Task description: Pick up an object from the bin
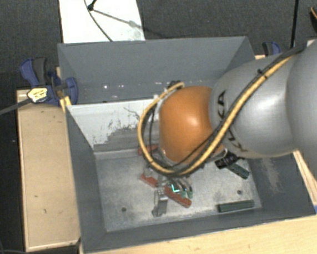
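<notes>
Low in the grey bin (pixel 121 202) the hand (pixel 170 194) sits among reddish pieces (pixel 150 179); spread or together, cannot tell.

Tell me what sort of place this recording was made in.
Probably a robot lab's bin-picking station: a grey metal bin, a large arm reaching into it, and small loose things on its floor, such as a dark bar and a red piece.

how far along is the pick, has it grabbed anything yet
Done: the gripper is low in the bin, at a small heap of red and grey bits. In hand: a grip cannot be confirmed; nothing looks lifted. Left: lifting one thing out. The dark bar lies apart, untouched.
</notes>
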{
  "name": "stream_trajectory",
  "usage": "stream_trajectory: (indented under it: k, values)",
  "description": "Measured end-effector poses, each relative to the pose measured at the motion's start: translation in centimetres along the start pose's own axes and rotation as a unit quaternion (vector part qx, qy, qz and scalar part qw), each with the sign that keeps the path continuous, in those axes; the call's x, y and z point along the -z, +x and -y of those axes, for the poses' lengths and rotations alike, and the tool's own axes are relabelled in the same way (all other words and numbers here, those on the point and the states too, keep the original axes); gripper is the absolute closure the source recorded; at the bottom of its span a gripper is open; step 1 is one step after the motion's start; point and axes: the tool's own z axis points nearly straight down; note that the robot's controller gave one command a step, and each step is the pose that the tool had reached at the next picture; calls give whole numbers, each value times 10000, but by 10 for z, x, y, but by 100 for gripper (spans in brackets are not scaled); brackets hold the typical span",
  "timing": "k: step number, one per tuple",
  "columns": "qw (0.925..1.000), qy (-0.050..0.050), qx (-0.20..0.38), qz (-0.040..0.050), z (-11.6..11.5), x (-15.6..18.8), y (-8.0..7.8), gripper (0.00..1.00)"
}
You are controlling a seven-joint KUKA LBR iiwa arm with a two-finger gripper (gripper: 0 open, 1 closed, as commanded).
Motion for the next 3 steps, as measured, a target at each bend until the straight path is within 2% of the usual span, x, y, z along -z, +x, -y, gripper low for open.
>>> stream_trajectory:
  k: [1,2,3]
  values:
    - [9993,13,-376,6,52,-84,-26,0]
    - [9993,-9,-383,35,48,-79,-27,100]
    - [9973,-3,726,88,71,121,-42,100]
